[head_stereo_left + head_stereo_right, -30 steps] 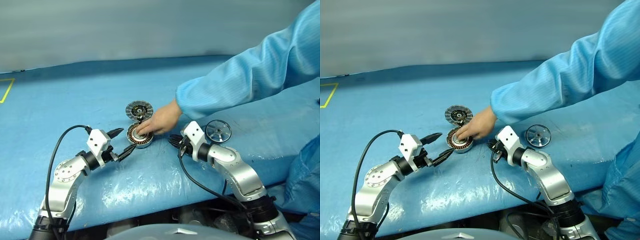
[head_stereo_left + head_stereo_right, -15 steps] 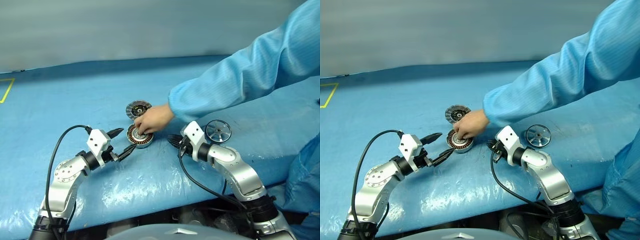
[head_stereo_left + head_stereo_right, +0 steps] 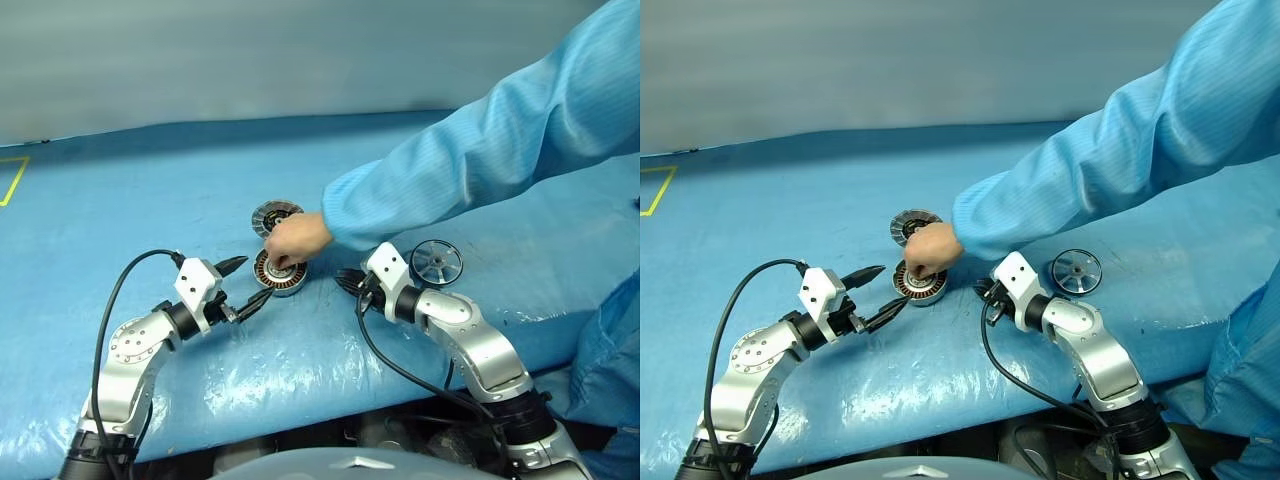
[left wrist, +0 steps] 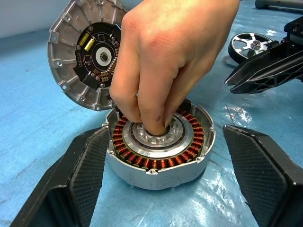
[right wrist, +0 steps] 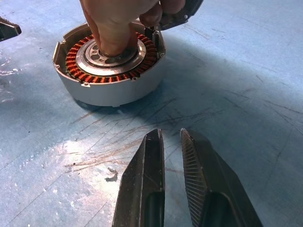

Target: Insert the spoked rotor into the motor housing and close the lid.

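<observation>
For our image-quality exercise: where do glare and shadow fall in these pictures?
Left eye view: white glare on the blue table cover near the left pincer. Right wrist view: the motor housing casts a soft shadow on the cover. Left wrist view: the person's hand shades the housing's hub.

The table (image 3: 200, 190) is covered in a glossy blue sheet, scuffed with fine dark scratches near the motor housing (image 4: 158, 151), with a thin yellow line marking at its far left edge (image 3: 12, 180). The motor housing is pale grey metal, ringed inside with copper-orange windings around a silver centre. The lid (image 4: 83, 54) shows a ribbed grey inner face with a black circuit disc carrying yellow and copper-coloured parts. The spoked rotor (image 3: 436, 262) is shiny silver with dark gaps between spokes. Each claw, left (image 3: 243, 283) and right (image 5: 171, 161), has black fingers, the left's with a fine woven texture, the right's with ridged grooves, on silver-and-white arms. The person's sleeve (image 3: 480, 150) is light blue with faint stripes.
</observation>
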Controlling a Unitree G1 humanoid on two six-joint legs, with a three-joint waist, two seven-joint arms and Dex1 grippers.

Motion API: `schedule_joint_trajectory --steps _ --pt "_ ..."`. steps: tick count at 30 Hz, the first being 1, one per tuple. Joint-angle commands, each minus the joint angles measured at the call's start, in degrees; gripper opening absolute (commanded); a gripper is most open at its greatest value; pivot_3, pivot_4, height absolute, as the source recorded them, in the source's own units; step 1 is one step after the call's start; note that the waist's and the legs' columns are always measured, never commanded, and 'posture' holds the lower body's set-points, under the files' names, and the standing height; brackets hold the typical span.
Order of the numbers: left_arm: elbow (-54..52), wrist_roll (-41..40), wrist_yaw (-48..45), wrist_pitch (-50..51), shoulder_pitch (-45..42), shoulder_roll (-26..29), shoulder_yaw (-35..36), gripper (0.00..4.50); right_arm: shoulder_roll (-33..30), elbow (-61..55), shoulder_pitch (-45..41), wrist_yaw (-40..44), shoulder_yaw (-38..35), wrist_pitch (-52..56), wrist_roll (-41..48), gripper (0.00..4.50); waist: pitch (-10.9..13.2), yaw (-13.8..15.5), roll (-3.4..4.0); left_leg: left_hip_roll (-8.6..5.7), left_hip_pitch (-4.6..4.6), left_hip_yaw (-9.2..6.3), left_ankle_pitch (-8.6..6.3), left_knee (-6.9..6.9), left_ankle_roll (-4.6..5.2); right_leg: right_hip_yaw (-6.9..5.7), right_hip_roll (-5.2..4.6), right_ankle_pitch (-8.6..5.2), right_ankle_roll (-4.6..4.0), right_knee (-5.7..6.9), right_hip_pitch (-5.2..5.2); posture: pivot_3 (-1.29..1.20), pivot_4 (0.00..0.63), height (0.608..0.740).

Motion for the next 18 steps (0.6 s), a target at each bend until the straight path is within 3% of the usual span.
schedule_joint_trajectory --steps 1,18 --pt "-0.1 0.0 0.0 -1.2 -0.8 -0.2 0.0 4.13 0.1 -1.2 -0.9 0.0 -0.5 -0.9 0.0 0.67 0.0 0.0 0.0 0.0 0.0 0.0 0.0 0.0 0.0 0.0 0.0 0.0 0.0 0.0 0.0 0.0 0.15 0.74" --pt "-0.2 0.0 0.2 -1.6 -0.6 -0.6 0.1 4.13 0.1 -1.1 -1.0 -0.1 -1.0 -1.2 -0.2 0.67 0.0 0.0 0.0 0.0 0.0 0.0 0.0 0.0 0.0 0.0 0.0 0.0 0.0 0.0 0.0 0.0 0.15 0.74"
